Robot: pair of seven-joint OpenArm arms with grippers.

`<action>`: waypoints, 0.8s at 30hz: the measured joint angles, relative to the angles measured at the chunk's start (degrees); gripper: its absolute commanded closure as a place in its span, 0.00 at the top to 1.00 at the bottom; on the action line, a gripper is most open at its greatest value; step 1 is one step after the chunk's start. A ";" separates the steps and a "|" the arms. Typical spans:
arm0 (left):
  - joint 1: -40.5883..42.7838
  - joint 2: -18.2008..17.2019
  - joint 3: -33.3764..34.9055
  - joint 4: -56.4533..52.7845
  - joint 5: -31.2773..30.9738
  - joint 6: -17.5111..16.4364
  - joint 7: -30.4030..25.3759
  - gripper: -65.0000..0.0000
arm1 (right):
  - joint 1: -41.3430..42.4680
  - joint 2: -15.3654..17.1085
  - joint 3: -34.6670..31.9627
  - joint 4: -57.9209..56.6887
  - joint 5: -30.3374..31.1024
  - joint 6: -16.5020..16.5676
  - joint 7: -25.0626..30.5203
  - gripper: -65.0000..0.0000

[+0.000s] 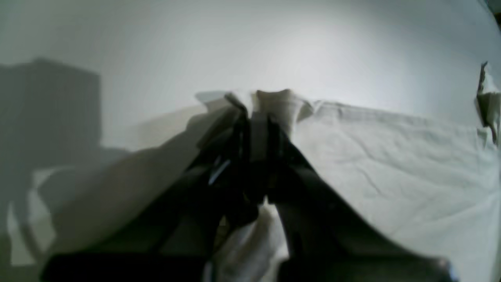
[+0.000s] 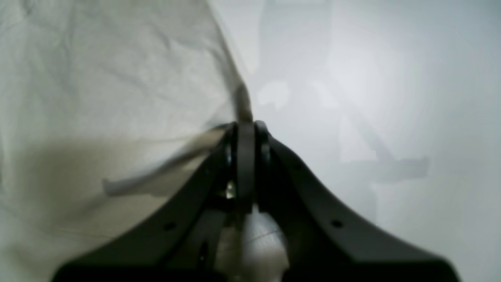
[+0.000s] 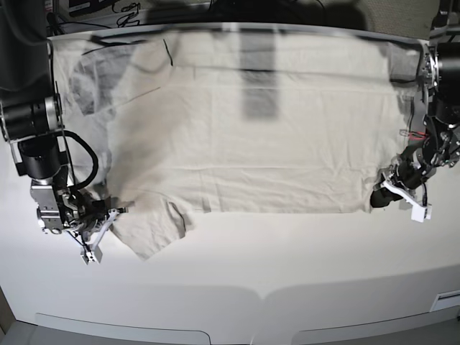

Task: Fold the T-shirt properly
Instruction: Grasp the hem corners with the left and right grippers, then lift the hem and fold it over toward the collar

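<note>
The pale off-white T-shirt (image 3: 251, 136) lies spread flat and sideways on the white table (image 3: 273, 266), sleeves toward the left of the base view and hem toward the right. My left gripper (image 3: 376, 198) is at the shirt's near right corner. In the left wrist view its fingertips (image 1: 254, 113) are shut on a bunched fold of the T-shirt (image 1: 391, 156). My right gripper (image 3: 113, 212) is at the near left, beside the front sleeve (image 3: 152, 231). The right wrist view shows that gripper (image 2: 245, 126) shut on the thin edge of the T-shirt (image 2: 109, 78).
Dark equipment and cables (image 3: 122, 11) line the back edge of the table. The table's front edge (image 3: 259, 293) curves along the bottom of the base view. Both arm bases stand at the sides, the right arm (image 3: 36, 136) and the left arm (image 3: 440, 93).
</note>
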 measured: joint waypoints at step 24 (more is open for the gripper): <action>2.84 -7.56 0.37 23.08 -7.50 11.45 16.55 0.00 | -4.94 9.40 -0.37 24.48 15.85 2.01 -8.31 0.00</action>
